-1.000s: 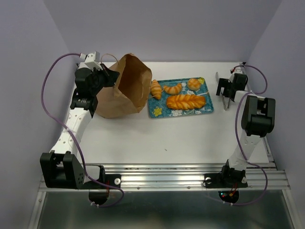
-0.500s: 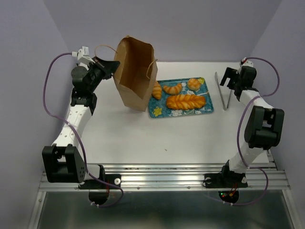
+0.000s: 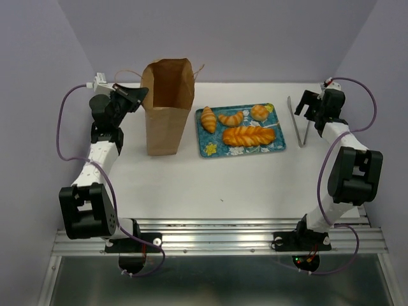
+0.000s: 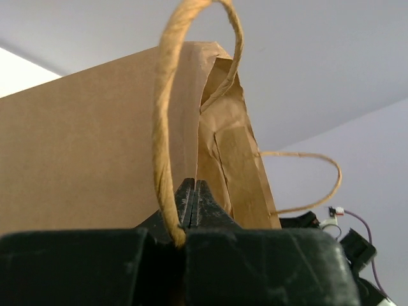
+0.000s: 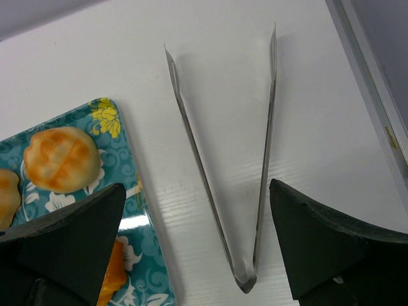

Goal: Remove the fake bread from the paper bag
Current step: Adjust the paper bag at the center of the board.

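Observation:
The brown paper bag (image 3: 167,108) stands upright at the back left, its mouth open upward. My left gripper (image 3: 136,95) is shut on the bag's left top rim. In the left wrist view the jaws (image 4: 194,194) pinch the paper edge, and a string handle (image 4: 162,127) loops in front. The fake bread lies on the teal tray (image 3: 210,151): two croissants (image 3: 208,118) (image 3: 231,118), a round bun (image 3: 259,112) and a braided loaf (image 3: 248,135). My right gripper (image 3: 310,107) is open and empty, hovering over metal tongs (image 5: 196,140). The bun (image 5: 61,159) shows in the right wrist view.
The metal tongs (image 3: 299,122) lie on the white table right of the tray. The tray's edge (image 5: 121,204) sits close to my right gripper's left finger (image 5: 70,242). Purple walls close in both sides and the back.
The left gripper has turned the bag from tilted to standing upright, farther left. The right arm rose over the tongs.

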`<state>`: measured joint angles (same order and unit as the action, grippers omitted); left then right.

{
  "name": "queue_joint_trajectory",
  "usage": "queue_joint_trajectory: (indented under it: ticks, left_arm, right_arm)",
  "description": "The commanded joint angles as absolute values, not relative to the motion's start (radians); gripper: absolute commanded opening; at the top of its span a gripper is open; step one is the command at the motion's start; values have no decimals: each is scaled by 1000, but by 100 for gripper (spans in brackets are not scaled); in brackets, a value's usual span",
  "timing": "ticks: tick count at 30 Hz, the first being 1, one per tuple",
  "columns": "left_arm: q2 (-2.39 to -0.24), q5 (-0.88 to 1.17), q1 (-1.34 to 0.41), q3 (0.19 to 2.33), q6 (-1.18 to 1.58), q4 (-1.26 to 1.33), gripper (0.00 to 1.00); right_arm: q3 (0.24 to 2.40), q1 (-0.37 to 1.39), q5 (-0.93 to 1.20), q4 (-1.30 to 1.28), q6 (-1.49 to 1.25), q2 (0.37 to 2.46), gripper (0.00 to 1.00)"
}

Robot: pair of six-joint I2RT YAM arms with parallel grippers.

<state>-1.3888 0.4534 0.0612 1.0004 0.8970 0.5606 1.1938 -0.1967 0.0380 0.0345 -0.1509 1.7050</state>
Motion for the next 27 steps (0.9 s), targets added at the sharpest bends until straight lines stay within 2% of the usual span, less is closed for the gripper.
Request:
queue_joint_trajectory:
  ticks: [1,10,13,14,16,17,19,27]
  left_arm:
    - [-1333,431,116,974,914,635,0]
    - [-1370,474,210,925,920,632,0]
    - [-1358,462,232,933,897,592,27]
    - [-1355,460,232,939,876,581,41]
    - [-1345,459,235,954,855,554,59]
    - [-1342,463,235,959,833,546,64]
    - [-1330,465,235,969,809,523,98]
    - [-1256,483,235,1038,718,421,99]
  right_arm:
    - [1183,-196,41,48,-158,1651,100]
    - [1180,-196,38,32,-155,1611,100]
    - [1178,-196,46,32,-158,1592,100]
    - [1177,-196,49,34,-158,1588,100]
    - [1170,-196,51,32,-160,1577,100]
    - [1169,-196,48,34,-160,1572,100]
    - [1163,-196,48,34,-160,1563,100]
    - [1154,-196,45,26,-153,1526,100]
